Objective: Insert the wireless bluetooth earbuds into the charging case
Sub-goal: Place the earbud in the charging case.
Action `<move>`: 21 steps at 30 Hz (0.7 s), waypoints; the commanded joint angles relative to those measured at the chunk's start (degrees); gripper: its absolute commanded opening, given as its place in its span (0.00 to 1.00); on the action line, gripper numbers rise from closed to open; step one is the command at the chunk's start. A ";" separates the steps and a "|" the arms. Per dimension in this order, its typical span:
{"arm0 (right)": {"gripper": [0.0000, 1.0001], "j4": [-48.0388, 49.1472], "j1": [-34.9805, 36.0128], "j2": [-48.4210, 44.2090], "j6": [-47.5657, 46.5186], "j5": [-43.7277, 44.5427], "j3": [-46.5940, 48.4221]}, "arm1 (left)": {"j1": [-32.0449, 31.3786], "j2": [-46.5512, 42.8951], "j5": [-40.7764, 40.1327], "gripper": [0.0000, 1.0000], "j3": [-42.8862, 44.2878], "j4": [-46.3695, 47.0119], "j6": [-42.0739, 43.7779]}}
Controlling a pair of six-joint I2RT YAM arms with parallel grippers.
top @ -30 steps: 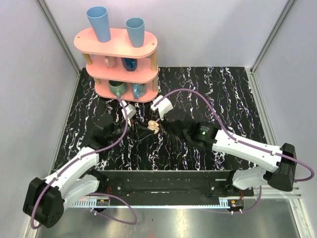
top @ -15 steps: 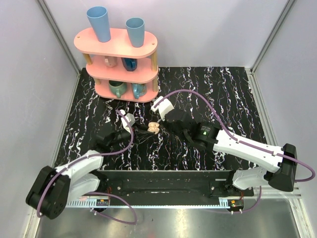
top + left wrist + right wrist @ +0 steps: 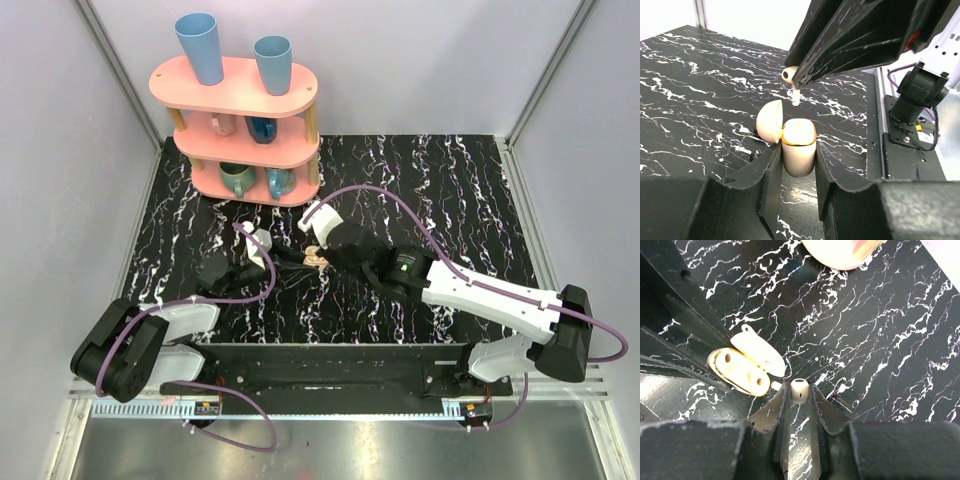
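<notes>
Our 2 arms stretch inward, tips nearly meeting: the left gripper (image 3: 797, 167) lies low, jaws clamped on the case (image 3: 799, 145); the right gripper (image 3: 800, 396) angles down above it, pinching 1 earbud (image 3: 800, 388) at its fingertips.

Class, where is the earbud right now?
In the right wrist view, the earbud is pinched between the tips of the right tool, just right of the open charging case.

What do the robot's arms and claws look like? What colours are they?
The left arm and right arm have smooth white shells with chunky black joints. A purple cable loops along each. The right arm shows a small green light. The left claw and right claw have two black, wedge-shaped fingers each.
</notes>
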 commanded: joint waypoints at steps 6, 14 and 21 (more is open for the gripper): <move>0.20 -1.00 1.05 1.54 -1.34 -1.80 3.10 | -0.22 -0.57 3.91 0.00 -0.03 15.88 -2.39; 0.20 -3.55 2.37 1.63 -1.95 -3.92 3.98 | -0.13 -0.22 5.31 0.00 0.94 15.52 -3.18; 0.19 -6.63 3.42 2.68 -3.98 -3.83 4.60 | -0.13 -1.27 7.69 0.00 2.00 13.33 -3.19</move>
